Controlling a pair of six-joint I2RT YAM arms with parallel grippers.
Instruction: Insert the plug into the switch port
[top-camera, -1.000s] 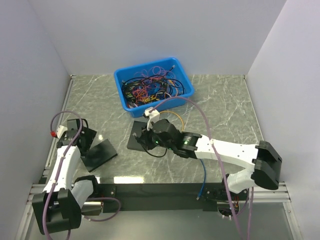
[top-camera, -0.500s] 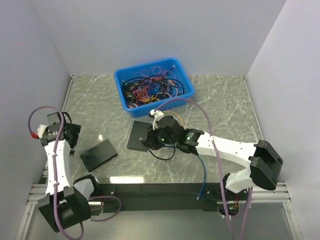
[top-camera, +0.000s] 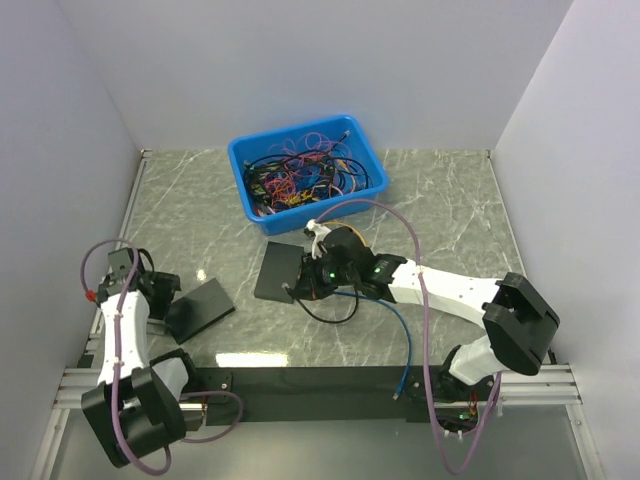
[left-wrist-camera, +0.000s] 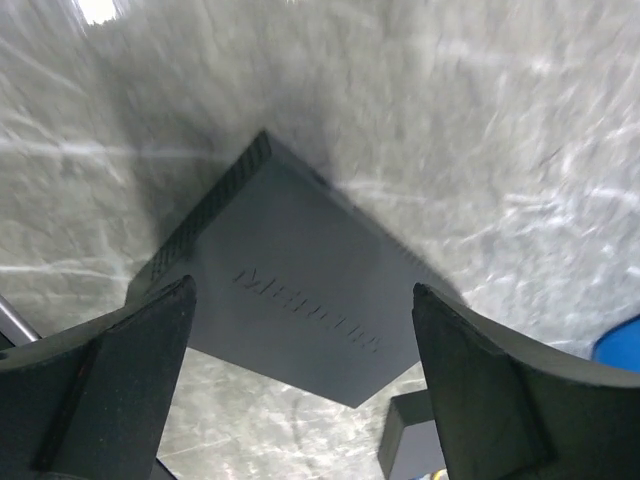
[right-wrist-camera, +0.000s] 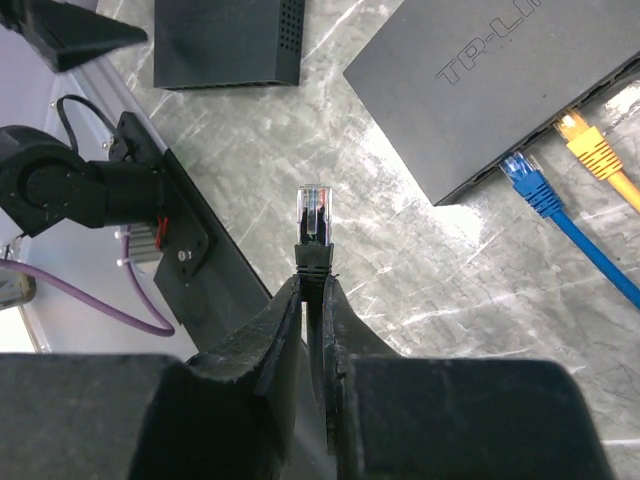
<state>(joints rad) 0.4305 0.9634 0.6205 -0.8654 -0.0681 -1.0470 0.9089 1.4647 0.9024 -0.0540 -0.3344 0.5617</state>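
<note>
My right gripper (right-wrist-camera: 312, 282) is shut on a clear plug with a black boot (right-wrist-camera: 315, 222). It holds the plug above the table, near the front right corner of the larger black switch (right-wrist-camera: 480, 95). In the top view this gripper (top-camera: 298, 288) is at that switch's (top-camera: 277, 270) near edge. A blue plug (right-wrist-camera: 526, 172) and a yellow plug (right-wrist-camera: 588, 142) sit in its ports. My left gripper (left-wrist-camera: 302, 292) is open, its fingers straddling a smaller black switch (left-wrist-camera: 290, 300). In the top view it (top-camera: 165, 300) is at this switch's (top-camera: 203, 304) left end.
A blue bin (top-camera: 305, 178) full of tangled cables stands at the back. A black cable loop (top-camera: 335, 310) and a blue cable (top-camera: 400, 325) lie in front of the larger switch. The black base rail (top-camera: 300, 380) runs along the near edge.
My left gripper swung out to the left wall, then came back down to the small switch's left end. My right gripper, still holding the plug, shifted slightly right and stays by the larger switch.
</note>
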